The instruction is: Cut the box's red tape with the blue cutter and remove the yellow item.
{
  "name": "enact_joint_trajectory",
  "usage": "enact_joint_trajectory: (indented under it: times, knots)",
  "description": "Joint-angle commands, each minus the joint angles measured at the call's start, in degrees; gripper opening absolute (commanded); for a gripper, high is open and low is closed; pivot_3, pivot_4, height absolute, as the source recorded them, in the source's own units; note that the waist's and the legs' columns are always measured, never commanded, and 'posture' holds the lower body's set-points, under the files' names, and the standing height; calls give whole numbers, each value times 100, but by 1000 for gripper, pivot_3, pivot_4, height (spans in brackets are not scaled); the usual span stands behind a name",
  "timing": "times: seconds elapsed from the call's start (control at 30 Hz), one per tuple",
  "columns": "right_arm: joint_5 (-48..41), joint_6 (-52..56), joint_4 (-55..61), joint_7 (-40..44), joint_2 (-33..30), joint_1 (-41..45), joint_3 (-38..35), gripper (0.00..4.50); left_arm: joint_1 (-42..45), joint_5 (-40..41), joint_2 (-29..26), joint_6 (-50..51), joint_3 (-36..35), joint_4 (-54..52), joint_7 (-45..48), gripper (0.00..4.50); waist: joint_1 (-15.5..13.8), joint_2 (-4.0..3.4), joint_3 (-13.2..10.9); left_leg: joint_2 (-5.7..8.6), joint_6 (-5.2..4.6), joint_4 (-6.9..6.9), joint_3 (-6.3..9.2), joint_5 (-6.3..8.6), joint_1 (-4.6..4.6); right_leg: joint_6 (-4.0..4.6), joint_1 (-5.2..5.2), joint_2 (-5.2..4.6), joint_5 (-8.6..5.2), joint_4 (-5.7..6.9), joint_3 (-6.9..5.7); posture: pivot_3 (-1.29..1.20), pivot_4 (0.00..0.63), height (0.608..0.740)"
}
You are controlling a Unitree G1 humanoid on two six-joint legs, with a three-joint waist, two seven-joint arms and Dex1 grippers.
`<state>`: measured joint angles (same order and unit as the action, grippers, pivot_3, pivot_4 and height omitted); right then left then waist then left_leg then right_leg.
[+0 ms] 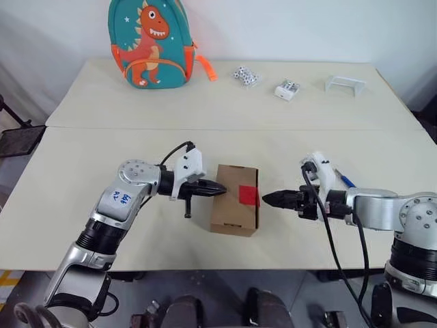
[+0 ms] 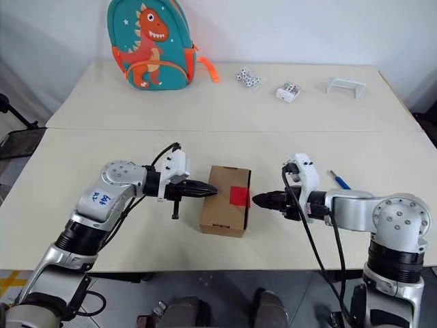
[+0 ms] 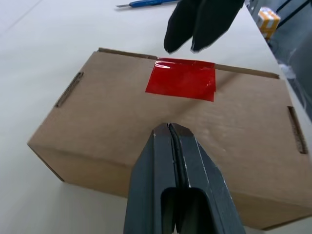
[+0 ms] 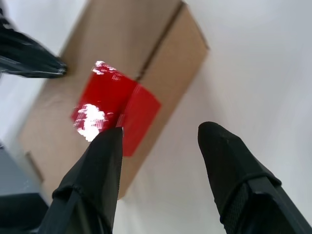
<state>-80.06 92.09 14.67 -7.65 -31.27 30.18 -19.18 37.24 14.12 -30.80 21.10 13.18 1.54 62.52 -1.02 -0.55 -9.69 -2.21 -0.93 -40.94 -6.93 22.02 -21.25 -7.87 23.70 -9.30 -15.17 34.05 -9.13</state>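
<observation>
Nearest, the right gripper (image 2: 254, 199) has its jaws parted and empty just beside the red tape (image 2: 239, 195) on the box (image 2: 225, 208), while the blue cutter (image 2: 339, 180) lies on the desk (image 2: 218, 96) behind its arm, lengthwise away from the robot, far from the clenched left gripper (image 2: 214, 191).

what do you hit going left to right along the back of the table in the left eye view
dinosaur backpack → cluster of small dice → small white pack → white bracket stand
</observation>
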Motion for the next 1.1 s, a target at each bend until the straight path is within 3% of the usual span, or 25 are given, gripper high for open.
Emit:
enact_joint_trajectory:
  times: [0.03, 0.23, 0.53, 1.1]
  knots:
    - [-1355, -525, -181, -1260, -238, -13, 337, 2586, -28, -106, 49, -155, 46, -1, -29, 0, 8, 0, 0, 0, 0, 0, 2, 0, 1, 0, -1, 0, 0, 2, -1, 0, 150, 740]
    - [-3240, -1990, -166, -2545, -1119, -141, 1388, 2586, -125, -160, 50, -187, 56, -61, -54, 0, 35, 0, 0, 0, 0, 0, 0, 0, 0, 0, -2, 0, 0, -5, 1, 0, 150, 740]
    - [-3294, -2613, -20, -2330, -1428, -10, 1750, 2586, -213, -162, 63, -171, 79, -161, -101, 0, 76, 0, 0, -4, -1, -2, -1, 0, 0, 0, -2, -1, 0, -6, 4, 0, 150, 740]
    - [-3294, -2763, -13, -2269, -1609, -11, 2260, 2586, -273, -175, 47, -92, 94, -292, -150, 0, 85, 0, 0, -7, -2, -3, 1, 1, -1, 0, -1, -1, 0, -7, 3, 0, 150, 740]
